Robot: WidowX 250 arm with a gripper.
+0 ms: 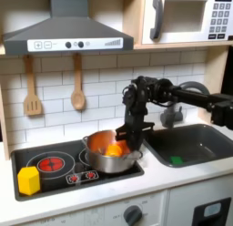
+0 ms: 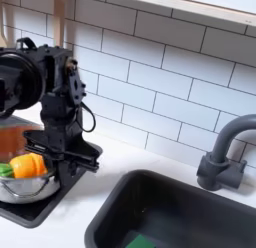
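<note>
Your pincer [image 1: 121, 134] sits low over the right side of the silver pot [image 1: 111, 153] in the first exterior view, its black fingers reaching down at the pot's rim. In the second exterior view the pincer [image 2: 52, 152] is pressed against the pot [image 2: 25, 182] on its right side, and the fingers look clamped on the rim, though the black parts blur together there, so you cannot be fully sure of the grip.

The pot stands on the black stovetop [image 1: 45, 175], on the burner nearest the stovetop's right edge, close to the sink [image 1: 196, 143]. Inside the pot you see an orange piece [image 2: 28, 165] with a bit of green [image 2: 5, 170] just beside it on the second exterior view's left.

A yellow block [image 1: 29, 180] rests at the stovetop's front left corner, well apart from the pot. The red burner ring [image 1: 52, 163] lies between the block and the pot. In the sink, a small green thing [image 1: 175, 159] lies on the bottom. The grey faucet [image 2: 222, 157] rises at the back edge of the bench behind the sink. Two wooden utensils [image 1: 77, 84] hang on the tiled wall above the stovetop.
</note>
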